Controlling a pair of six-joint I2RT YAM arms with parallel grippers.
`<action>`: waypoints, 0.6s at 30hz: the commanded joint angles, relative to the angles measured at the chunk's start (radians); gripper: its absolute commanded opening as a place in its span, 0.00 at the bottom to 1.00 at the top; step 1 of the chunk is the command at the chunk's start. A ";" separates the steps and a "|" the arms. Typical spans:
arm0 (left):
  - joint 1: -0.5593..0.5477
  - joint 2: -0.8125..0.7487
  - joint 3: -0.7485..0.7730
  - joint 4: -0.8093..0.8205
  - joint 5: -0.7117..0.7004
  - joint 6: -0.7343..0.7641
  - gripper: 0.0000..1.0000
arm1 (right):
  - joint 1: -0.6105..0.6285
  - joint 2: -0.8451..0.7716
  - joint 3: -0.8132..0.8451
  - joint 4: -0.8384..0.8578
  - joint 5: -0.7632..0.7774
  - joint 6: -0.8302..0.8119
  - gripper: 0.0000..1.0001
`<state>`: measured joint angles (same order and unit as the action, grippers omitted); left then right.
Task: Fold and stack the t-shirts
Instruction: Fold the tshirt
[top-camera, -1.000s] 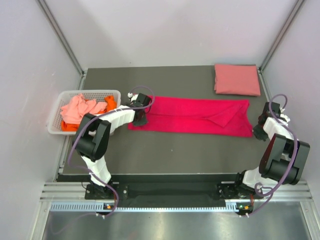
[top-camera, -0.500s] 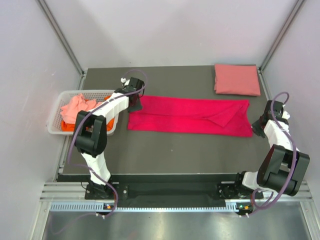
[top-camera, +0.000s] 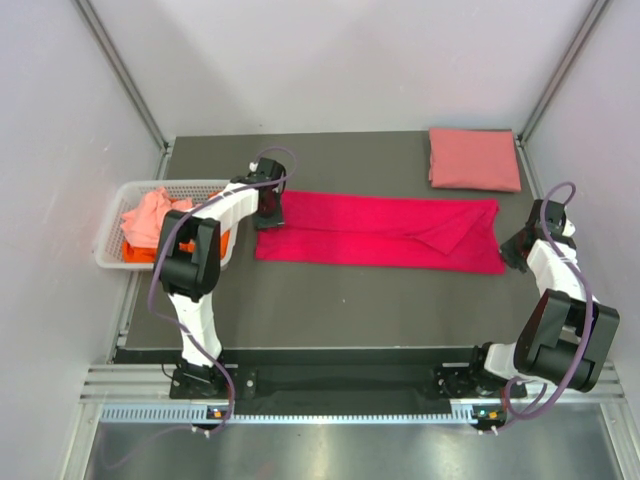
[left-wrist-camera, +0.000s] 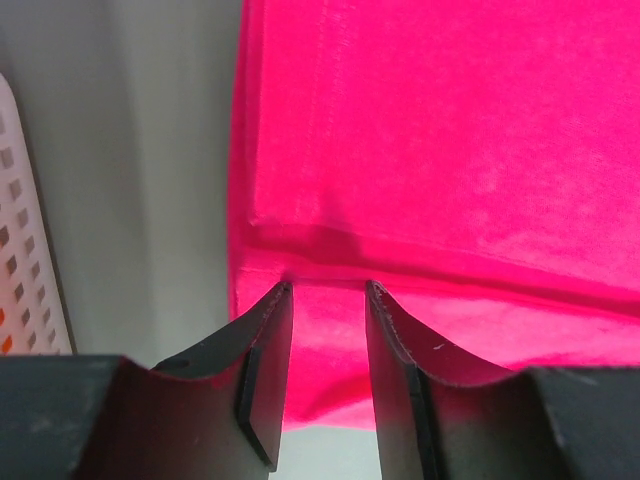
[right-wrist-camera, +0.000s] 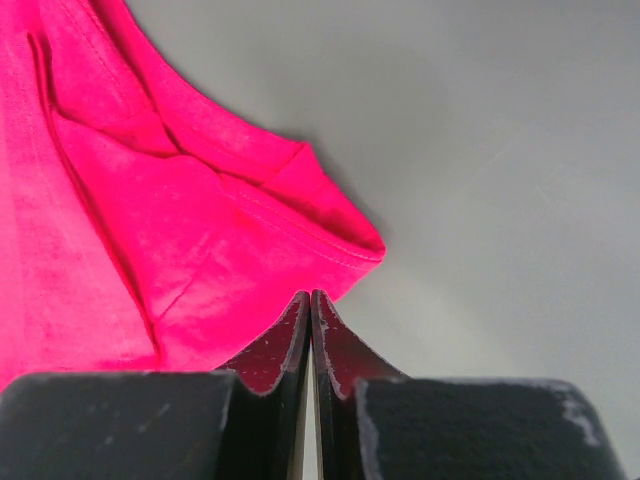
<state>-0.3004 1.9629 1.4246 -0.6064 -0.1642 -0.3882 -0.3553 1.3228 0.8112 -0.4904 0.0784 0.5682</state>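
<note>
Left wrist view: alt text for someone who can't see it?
A magenta-red t-shirt lies on the grey table, filling most of the frame. The left gripper hangs open over its folded edge; a white basket shows far left.

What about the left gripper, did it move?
Yes. The left gripper slid farther from the arm bases, along the red shirt's left edge toward its far corner.
</note>
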 joint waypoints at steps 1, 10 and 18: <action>0.009 0.034 0.034 -0.012 0.000 0.034 0.40 | 0.012 -0.007 -0.010 0.042 -0.022 -0.011 0.03; 0.007 0.082 0.077 -0.023 -0.014 0.055 0.35 | 0.012 -0.019 -0.007 0.036 -0.012 -0.013 0.03; 0.004 0.085 0.114 -0.067 -0.037 0.069 0.00 | 0.012 -0.008 -0.009 0.044 -0.009 -0.010 0.03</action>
<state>-0.2966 2.0438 1.5028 -0.6399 -0.1711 -0.3370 -0.3553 1.3228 0.8001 -0.4709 0.0616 0.5682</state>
